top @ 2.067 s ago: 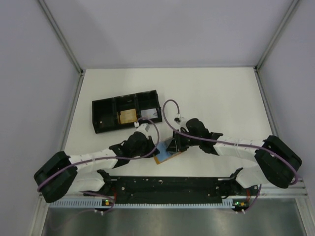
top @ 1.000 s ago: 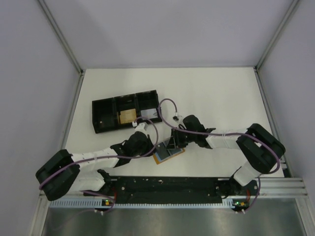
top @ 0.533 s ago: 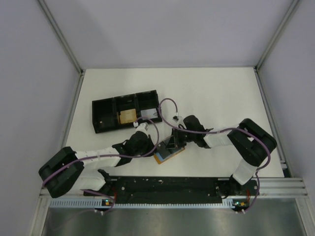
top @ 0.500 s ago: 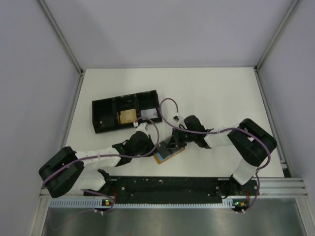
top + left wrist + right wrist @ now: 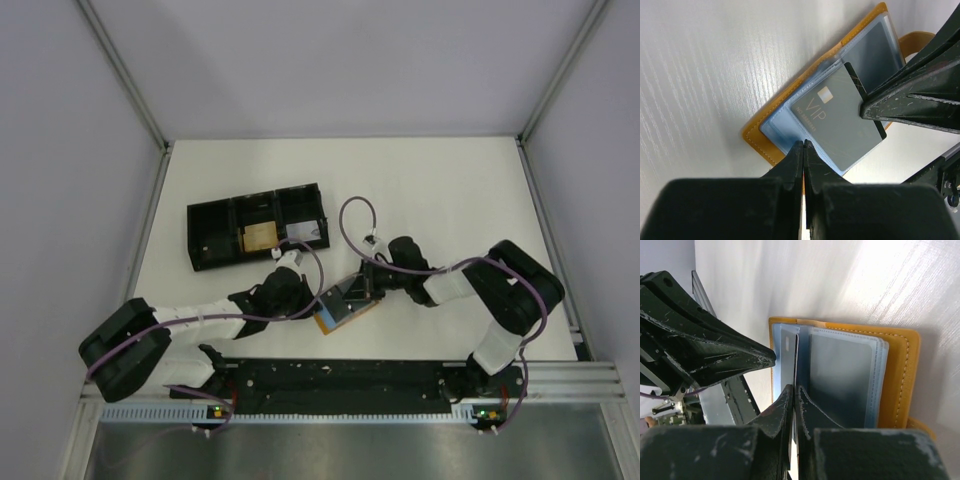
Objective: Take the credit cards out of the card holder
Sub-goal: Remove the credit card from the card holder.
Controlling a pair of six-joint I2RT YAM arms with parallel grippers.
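Grippers meet nose to nose over the holder (image 5: 757,136), low on the table (image 5: 440,190) just ahead of the arm bases. The left gripper (image 5: 803,146) has its jaws pressed fully together. Its tips sit right on the holder's near edge, where the clear sleeves (image 5: 845,375) fan out from the orange cover. Whether it pinches a sleeve or only pins it down I cannot tell. The holder lies open under and ahead of those tips, its orange border showing to their left.

Just beyond the left tips, a grey card (image 5: 837,125) printed VIP sticks part-way out of a sleeve, angled across the holder. The right gripper (image 5: 792,389) comes in from the opposite side, jaws drawn tight onto that card's edge. From its own wrist the card shows edge-on as a thin dark line running straight into the closed tips. The two grippers' fingers are near each other but apart.

Farther off, beyond the left gripper and to its left, well apart from the holder, a black tray (image 5: 212,238) with three compartments lies on the table. Its middle compartment holds a flat tan piece (image 5: 260,238), and the one nearest the grippers holds a flat pale piece (image 5: 307,232).
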